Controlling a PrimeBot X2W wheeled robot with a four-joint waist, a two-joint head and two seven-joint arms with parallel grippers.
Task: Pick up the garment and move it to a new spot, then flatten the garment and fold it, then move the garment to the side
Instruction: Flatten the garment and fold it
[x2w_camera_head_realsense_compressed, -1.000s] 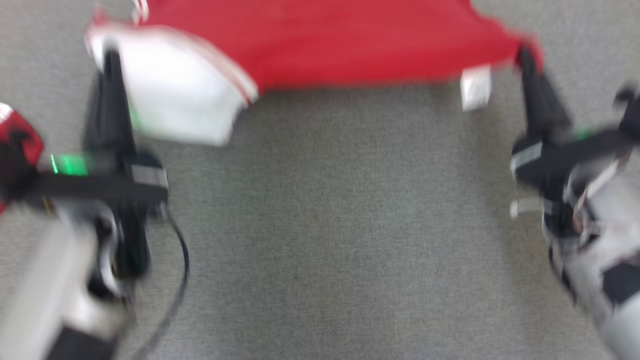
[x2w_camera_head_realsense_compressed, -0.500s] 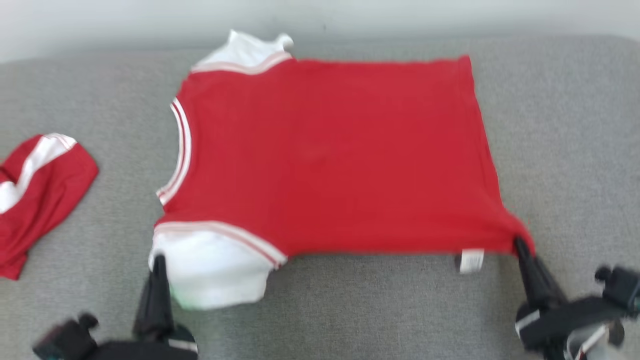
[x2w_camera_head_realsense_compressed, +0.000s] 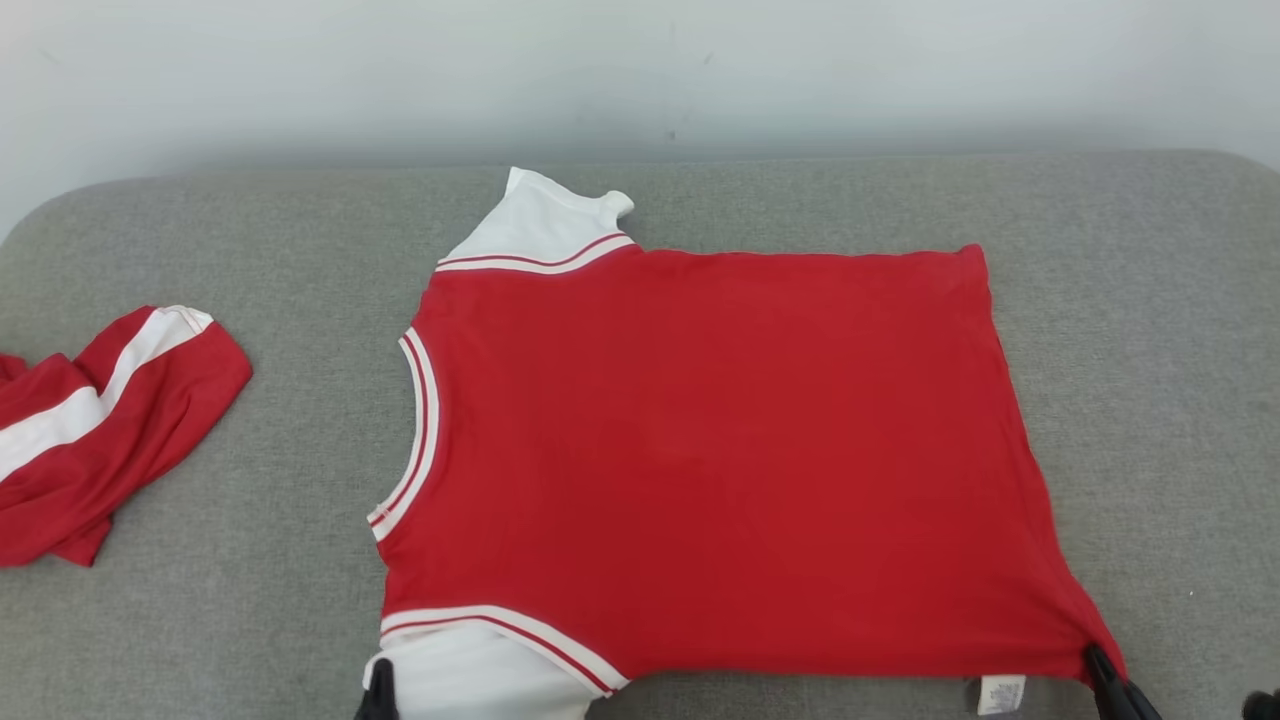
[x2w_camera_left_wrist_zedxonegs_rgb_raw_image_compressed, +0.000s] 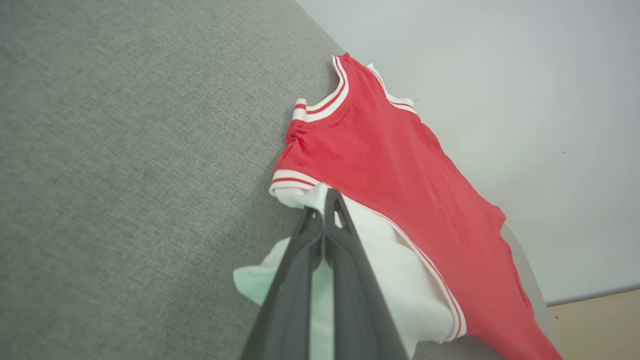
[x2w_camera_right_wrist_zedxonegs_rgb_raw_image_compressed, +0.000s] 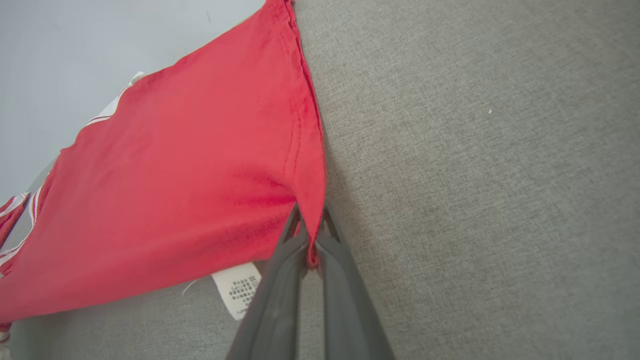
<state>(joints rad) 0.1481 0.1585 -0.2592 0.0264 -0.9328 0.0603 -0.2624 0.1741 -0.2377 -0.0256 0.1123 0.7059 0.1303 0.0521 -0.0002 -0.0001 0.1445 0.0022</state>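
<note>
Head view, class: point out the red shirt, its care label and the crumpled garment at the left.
red shirt (x2w_camera_head_realsense_compressed: 700, 470), head view, middle of its red body.
care label (x2w_camera_head_realsense_compressed: 1001, 693), head view, centre of the white tag.
crumpled garment (x2w_camera_head_realsense_compressed: 150, 420), head view, its red upper fold.
</note>
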